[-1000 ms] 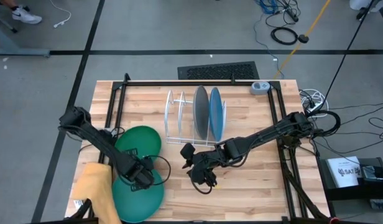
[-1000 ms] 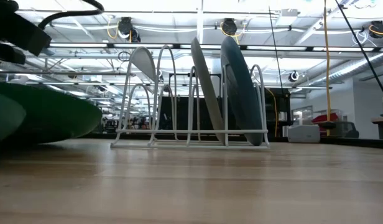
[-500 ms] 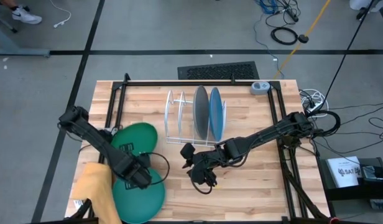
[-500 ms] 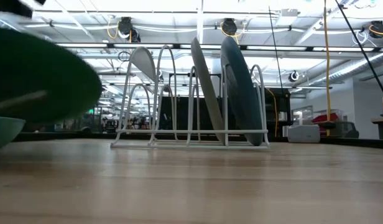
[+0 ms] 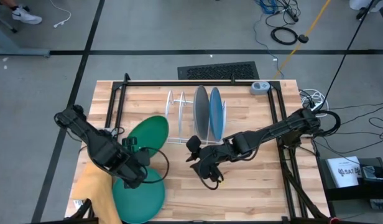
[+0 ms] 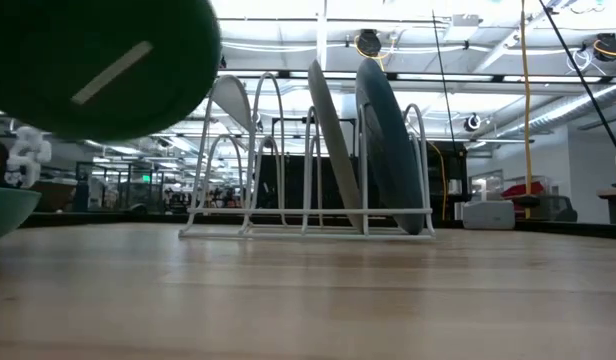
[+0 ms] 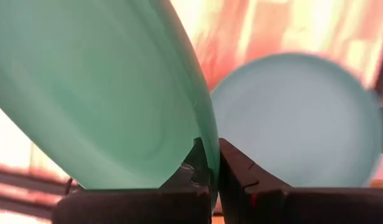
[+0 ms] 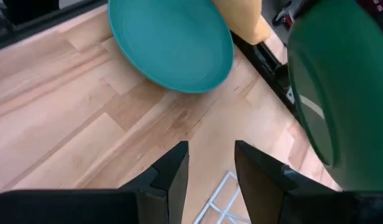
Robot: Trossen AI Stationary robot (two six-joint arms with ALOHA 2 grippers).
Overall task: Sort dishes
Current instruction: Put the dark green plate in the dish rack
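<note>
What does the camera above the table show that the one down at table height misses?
Only the high view shows both arms, the left gripper clamping the dark green plate, the open right gripper and the yellow cloth. Only the low view shows the ceiling lights. Both show the dark green plate, teal plate and white rack holding two plates.

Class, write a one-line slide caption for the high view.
Left claw lifts the green plate off the teal plate beside the rack; right claw waits open.
</note>
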